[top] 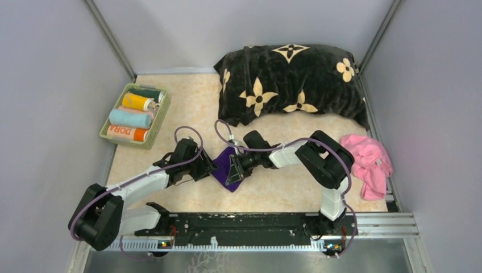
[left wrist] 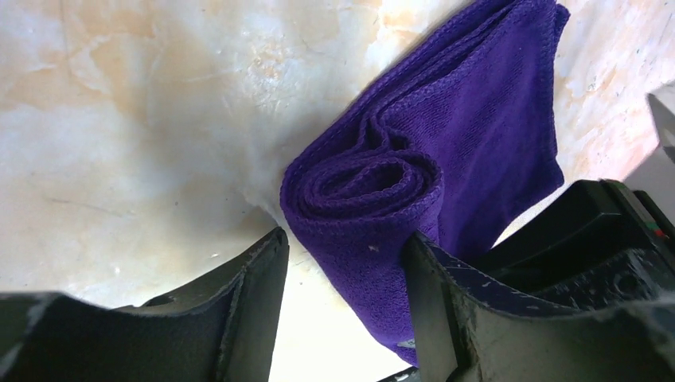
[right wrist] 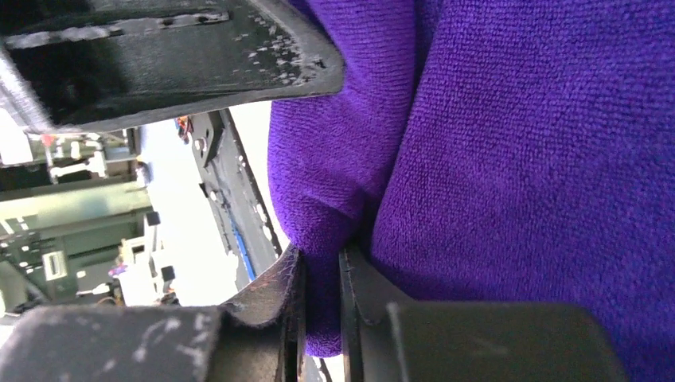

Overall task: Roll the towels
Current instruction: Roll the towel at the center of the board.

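While the purple towel (top: 223, 168) is lying half rolled at the centre of the table (top: 273, 196), the left end effector (left wrist: 346, 247) is standing open around its rolled end at 9 o'clock, and the right end effector (right wrist: 321, 267) is pinching its edge at 6 o'clock.

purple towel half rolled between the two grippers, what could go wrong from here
1. The purple towel is coiled only loosely at one end, and the left gripper straddles that coil with its jaws open, so the roll may spring undone.
2. The right gripper pinches just a thin fold of the cloth; the fold could slip out, or a pull could drag the roll askew.
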`<action>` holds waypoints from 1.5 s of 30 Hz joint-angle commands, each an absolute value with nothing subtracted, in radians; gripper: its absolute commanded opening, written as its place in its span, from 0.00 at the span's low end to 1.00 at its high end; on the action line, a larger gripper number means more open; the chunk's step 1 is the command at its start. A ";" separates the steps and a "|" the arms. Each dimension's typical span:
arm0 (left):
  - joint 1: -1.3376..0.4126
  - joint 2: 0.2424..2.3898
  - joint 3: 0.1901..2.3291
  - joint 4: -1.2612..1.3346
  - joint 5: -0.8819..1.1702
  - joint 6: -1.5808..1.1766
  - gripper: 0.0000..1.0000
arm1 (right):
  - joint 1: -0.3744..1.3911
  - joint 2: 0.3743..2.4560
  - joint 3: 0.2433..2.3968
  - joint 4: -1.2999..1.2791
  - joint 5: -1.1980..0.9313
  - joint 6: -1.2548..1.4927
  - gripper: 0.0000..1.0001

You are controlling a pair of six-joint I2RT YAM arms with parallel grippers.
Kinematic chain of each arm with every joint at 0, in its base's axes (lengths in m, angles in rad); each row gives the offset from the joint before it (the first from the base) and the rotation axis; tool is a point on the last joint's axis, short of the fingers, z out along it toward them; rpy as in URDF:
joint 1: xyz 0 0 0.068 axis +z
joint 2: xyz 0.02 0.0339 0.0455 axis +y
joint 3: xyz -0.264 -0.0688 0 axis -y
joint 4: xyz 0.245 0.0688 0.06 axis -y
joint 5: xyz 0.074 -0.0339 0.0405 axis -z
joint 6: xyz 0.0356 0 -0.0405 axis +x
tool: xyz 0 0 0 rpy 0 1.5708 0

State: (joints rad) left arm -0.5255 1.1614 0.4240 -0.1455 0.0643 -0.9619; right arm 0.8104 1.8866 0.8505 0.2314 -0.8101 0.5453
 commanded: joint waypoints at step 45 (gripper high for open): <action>-0.524 1.266 0.416 -0.183 0.038 -0.932 0.62 | 1.365 1.855 0.981 -0.197 0.526 0.032 0.45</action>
State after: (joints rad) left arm -0.5255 1.2304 0.4446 -0.0849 0.0902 -0.9638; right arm 1.3743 1.7958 1.0042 -0.1806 0.5587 0.0235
